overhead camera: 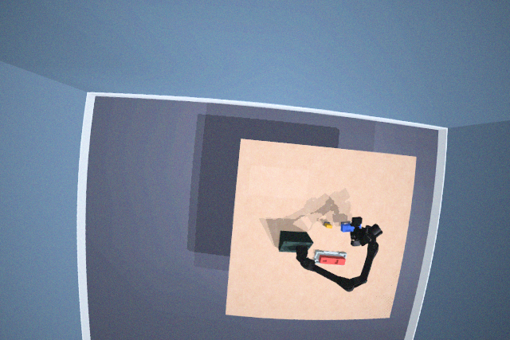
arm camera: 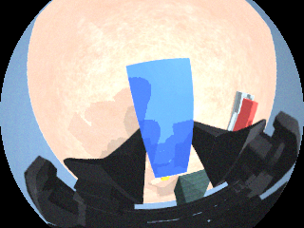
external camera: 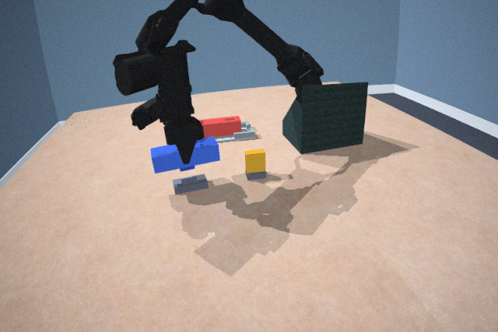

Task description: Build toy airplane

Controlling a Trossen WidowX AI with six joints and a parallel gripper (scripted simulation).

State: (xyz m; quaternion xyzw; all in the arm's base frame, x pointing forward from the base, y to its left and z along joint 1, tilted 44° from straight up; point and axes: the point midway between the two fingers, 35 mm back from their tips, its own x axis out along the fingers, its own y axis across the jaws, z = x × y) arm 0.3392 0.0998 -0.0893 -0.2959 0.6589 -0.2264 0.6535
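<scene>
My gripper (overhead camera: pixel 356 231) (external camera: pixel 185 160) (arm camera: pixel 163 125) is shut on the blue wing (overhead camera: pixel 346 227) (external camera: pixel 164 158) (arm camera: pixel 163 90). It holds the wing above a grey stand (external camera: pixel 191 186), with a small tab showing under the wing. The red fuselage (overhead camera: pixel 332 260) (external camera: pixel 221 127) (arm camera: pixel 245 114) lies lengthwise in the pale grey cradle (overhead camera: pixel 316 256) (external camera: pixel 244 135) (arm camera: pixel 235 109), slots facing up. Whether it is fully down, I cannot tell. The yellow tail fin (overhead camera: pixel 328 224) (external camera: pixel 255 160) (arm camera: pixel 164 179) stands upright on a small grey stand (external camera: pixel 256 176), mostly hidden behind the wing in the wrist view.
A dark green block (overhead camera: pixel 295 241) (external camera: pixel 333 117) (arm camera: pixel 192 187) stands beside the arm's base, on the fin's side of the cradle. The arm arches high from its base to the gripper, around the cradle in the overhead view.
</scene>
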